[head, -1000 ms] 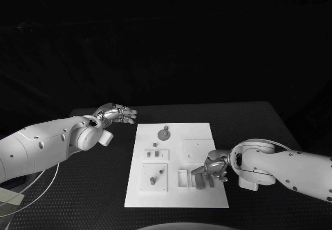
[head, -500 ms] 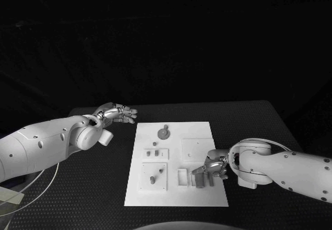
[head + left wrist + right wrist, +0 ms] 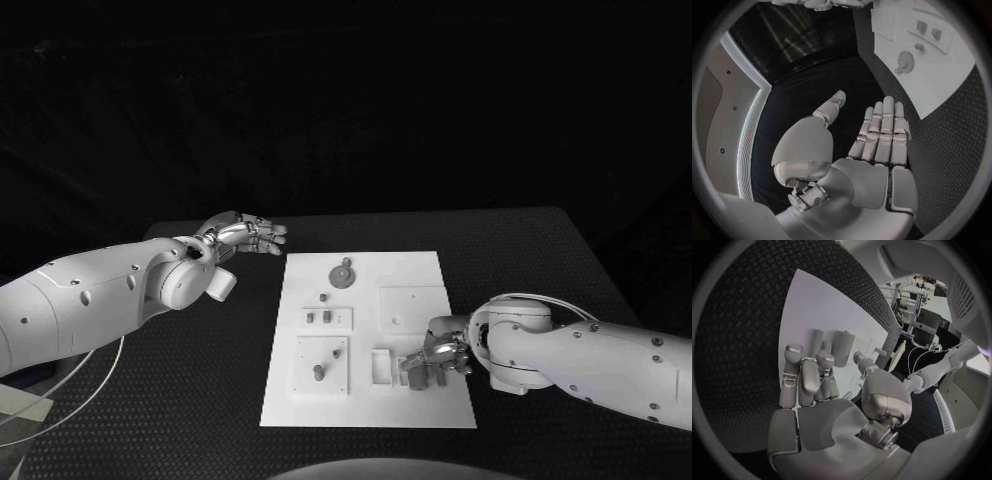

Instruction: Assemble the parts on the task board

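We see the task board (image 3: 368,340) at table centre. At its 4 o'clock corner, the right hand (image 3: 437,355) hovers above grey parts (image 3: 420,377); grasp indeterminate. At 10 o'clock, the left hand (image 3: 245,234) hovers off-board, fingers extended, empty.

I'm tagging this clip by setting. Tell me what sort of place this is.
Probably a robotics lab test bench. A white task board with small parts sits on a black textured table against a dark backdrop, and the right wrist view shows equipment racks and cables in the room behind.
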Robot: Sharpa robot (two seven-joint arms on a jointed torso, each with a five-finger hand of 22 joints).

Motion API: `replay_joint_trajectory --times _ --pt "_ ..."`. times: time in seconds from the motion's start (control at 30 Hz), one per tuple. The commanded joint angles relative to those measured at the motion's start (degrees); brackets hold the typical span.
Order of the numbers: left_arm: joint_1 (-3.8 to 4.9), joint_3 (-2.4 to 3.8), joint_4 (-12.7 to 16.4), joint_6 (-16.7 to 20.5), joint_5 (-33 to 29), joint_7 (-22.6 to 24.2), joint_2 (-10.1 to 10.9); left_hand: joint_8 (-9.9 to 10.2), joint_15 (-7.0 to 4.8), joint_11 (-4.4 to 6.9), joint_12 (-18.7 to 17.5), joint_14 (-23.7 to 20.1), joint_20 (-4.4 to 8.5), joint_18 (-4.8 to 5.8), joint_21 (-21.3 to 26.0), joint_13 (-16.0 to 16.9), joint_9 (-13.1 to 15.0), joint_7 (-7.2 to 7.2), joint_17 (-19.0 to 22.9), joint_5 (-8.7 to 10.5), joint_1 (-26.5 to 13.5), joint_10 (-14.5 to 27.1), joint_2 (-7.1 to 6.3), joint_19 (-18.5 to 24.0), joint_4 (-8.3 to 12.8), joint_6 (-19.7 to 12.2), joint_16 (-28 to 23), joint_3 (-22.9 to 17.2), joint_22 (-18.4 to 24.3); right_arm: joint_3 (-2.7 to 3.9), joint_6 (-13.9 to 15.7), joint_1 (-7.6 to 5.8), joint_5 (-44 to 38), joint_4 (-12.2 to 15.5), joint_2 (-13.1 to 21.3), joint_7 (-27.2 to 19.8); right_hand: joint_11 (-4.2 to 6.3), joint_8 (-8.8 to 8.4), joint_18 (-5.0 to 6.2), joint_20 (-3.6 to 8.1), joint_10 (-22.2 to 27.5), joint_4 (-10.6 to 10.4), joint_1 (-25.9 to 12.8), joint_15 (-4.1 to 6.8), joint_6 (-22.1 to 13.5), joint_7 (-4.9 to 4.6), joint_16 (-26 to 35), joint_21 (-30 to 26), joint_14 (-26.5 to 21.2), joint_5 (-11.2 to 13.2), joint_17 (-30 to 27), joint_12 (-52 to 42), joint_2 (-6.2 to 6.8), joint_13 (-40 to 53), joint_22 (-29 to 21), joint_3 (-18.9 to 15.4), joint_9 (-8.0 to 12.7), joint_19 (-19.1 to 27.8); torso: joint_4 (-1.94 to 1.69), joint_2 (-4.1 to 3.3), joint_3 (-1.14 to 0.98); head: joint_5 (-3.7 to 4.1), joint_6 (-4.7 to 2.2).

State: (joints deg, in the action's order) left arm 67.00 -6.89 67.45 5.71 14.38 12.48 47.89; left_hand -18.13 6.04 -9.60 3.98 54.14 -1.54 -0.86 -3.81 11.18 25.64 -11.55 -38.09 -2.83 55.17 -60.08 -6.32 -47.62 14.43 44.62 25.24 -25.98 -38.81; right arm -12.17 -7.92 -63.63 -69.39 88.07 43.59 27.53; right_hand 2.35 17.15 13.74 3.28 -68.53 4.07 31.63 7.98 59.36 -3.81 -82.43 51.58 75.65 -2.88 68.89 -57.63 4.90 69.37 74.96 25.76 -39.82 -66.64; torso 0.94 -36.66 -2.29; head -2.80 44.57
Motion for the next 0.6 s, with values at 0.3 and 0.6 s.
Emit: replay_joint_trajectory --times 0.3,0.6 --pt "0.04 0.01 0.2 -1.1 -0.4 0.2 0.0 -0.2 0.15 -0.07 0.0 -0.2 -0.49 0.86 0.0 -0.1 0.0 -0.38 -0.1 -0.07 -0.6 0.2 -0.01 0.1 -0.4 -0.5 -0.3 -0.1 0.1 -0.26 -0.7 1.33 -0.9 -1.3 -1.3 -0.4 -0.09 -1.05 1.26 0.61 0.3 3.1 -0.1 0.18 0.1 -0.29 -0.3 0.4 -0.3 0.0 -0.7 0.2 -1.52 -0.2 0.9 -0.2 0.5 1.3 0.03 0.01 0.07 -0.19 0.44" --pt "0.04 0.00 0.2 -1.2 -0.4 0.0 0.1 -0.2 0.14 -0.07 0.0 -0.2 -0.47 0.86 0.0 -0.1 0.0 -0.37 -0.1 -0.07 -0.5 0.2 0.00 0.1 -0.4 -0.5 -0.3 -0.1 0.2 -0.26 0.9 1.33 0.3 -0.9 -1.0 -0.6 -0.12 -1.42 1.26 0.20 -0.2 12.8 6.7 0.09 0.8 -0.32 -0.6 0.9 -0.2 0.0 -1.2 0.1 -8.35 -0.3 0.9 1.7 0.2 1.0 0.08 0.06 0.12 -0.20 0.54"
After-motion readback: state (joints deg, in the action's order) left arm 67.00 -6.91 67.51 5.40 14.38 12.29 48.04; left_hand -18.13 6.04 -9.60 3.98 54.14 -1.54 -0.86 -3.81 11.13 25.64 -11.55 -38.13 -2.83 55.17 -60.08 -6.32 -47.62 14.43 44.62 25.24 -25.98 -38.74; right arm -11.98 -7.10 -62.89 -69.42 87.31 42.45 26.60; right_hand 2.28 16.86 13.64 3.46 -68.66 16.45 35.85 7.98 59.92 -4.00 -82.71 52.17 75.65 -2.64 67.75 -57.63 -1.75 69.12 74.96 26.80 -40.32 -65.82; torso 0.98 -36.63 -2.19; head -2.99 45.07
